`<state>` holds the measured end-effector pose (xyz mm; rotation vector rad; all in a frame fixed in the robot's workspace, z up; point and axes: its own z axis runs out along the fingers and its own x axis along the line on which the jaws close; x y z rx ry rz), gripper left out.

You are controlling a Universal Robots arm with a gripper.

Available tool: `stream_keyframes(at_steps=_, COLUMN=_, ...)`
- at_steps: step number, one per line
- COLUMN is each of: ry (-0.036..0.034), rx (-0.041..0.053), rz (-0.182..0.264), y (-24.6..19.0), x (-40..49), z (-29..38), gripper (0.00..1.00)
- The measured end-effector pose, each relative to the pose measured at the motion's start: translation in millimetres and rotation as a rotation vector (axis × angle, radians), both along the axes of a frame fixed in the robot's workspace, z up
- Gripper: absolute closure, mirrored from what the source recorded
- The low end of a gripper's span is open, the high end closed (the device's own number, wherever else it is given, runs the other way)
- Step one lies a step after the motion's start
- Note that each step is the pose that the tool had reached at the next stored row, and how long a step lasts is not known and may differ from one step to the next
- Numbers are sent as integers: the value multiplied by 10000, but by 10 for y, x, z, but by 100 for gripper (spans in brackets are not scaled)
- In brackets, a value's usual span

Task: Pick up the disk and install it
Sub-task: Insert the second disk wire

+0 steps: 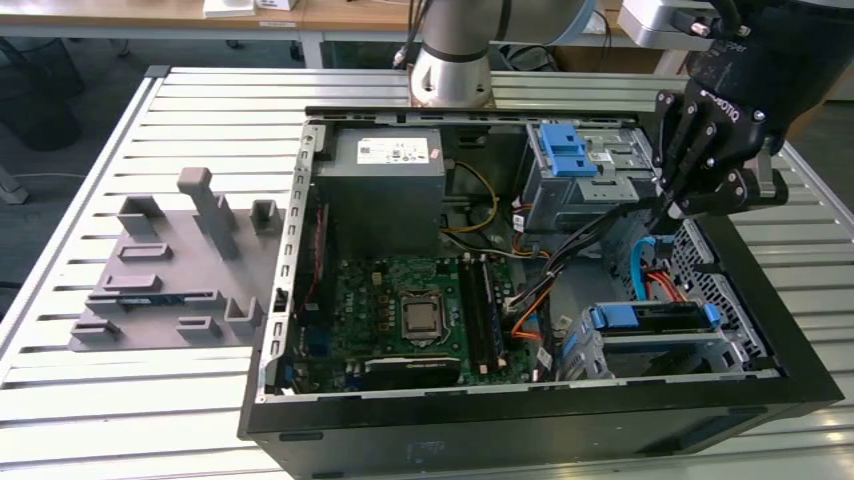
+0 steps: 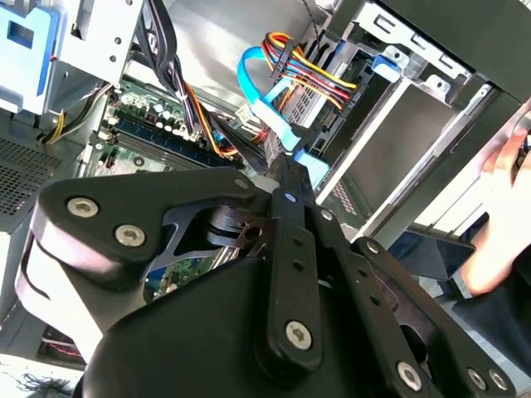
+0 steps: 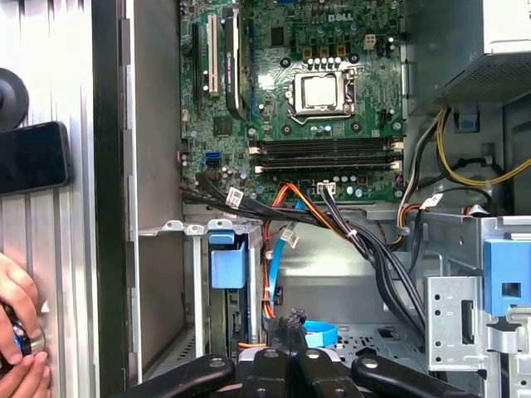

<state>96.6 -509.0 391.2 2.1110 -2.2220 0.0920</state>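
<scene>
Hovering clenched and empty, the fingers (image 1: 671, 212) sit above the disk (image 1: 647, 318) in its bay.

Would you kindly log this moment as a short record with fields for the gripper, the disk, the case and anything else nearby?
gripper: gripper hangs over the open computer case, toward the exterior view's right, holding nothing
disk: the disk with blue rails sits in the lower bay near the case's front corner
drive cage: metal cage with two blue tabs, beside the gripper
power supply: grey box with a white sticker
motherboard: green board exposed
person: a hand beside the case
fixture: grey holder on the table
</scene>
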Motion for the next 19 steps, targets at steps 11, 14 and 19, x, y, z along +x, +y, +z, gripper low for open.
stream_keyframes(at_steps=11, ry=0, rx=-5, rz=0, y=0, x=26, z=-51, gripper=83)
stream_keyframes(at_steps=14, ry=1, rx=-50, rz=0, y=1, x=26, z=-62, gripper=83)
stream_keyframes(at_steps=19, ry=1, rx=-111, rz=1, y=0, x=27, z=-96, gripper=75)
